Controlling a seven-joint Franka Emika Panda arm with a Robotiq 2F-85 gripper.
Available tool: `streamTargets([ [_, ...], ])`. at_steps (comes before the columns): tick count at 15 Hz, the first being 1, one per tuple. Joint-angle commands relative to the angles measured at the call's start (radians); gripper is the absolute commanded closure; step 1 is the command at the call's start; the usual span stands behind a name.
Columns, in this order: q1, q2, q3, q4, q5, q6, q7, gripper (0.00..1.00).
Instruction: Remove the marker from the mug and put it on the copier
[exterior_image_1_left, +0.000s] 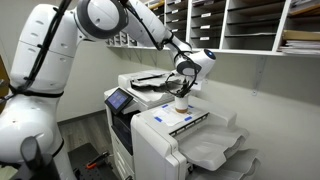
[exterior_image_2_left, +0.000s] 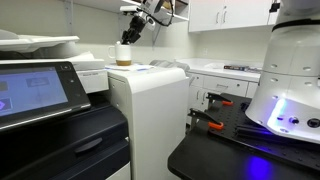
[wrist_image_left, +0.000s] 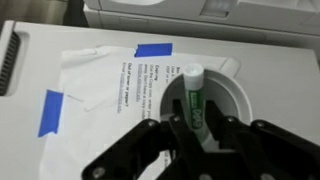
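The small cream mug (exterior_image_1_left: 182, 103) stands on the flat top of the white copier (exterior_image_1_left: 150, 125); it also shows in an exterior view (exterior_image_2_left: 123, 56). In the wrist view I look down into the mug (wrist_image_left: 236, 97), where a green marker (wrist_image_left: 194, 95) with a white cap leans upright. My gripper (wrist_image_left: 198, 126) reaches into the mug mouth with a finger on each side of the marker, partly open. In both exterior views the gripper (exterior_image_1_left: 183, 90) (exterior_image_2_left: 128, 38) hangs tilted over the mug.
A paper sheet (wrist_image_left: 110, 80) is fixed with blue tape (wrist_image_left: 50, 112) to the copier top beside the mug. The touchscreen panel (exterior_image_2_left: 30, 95) and output trays (exterior_image_1_left: 215, 150) lie lower down. Mail-slot shelves (exterior_image_1_left: 240, 25) hang on the wall behind.
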Motion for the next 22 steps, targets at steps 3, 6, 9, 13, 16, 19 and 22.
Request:
streamTargets([
  [3, 0.007, 0.034, -0.002, 0.04, 0.012, -0.024, -0.028, 0.51],
  [6, 0.009, 0.057, 0.002, 0.068, 0.012, -0.023, -0.038, 0.67],
  [9, 0.004, 0.079, 0.003, 0.094, 0.018, -0.031, -0.046, 0.92],
  [13, -0.003, 0.08, -0.003, 0.106, 0.011, -0.055, -0.032, 0.95],
  [16, -0.011, 0.06, -0.002, 0.107, 0.018, -0.083, -0.038, 0.95],
  [19, -0.013, 0.034, -0.002, 0.112, 0.018, -0.118, -0.035, 0.95],
  [22, -0.004, -0.009, -0.006, 0.097, 0.015, -0.103, -0.039, 0.95],
])
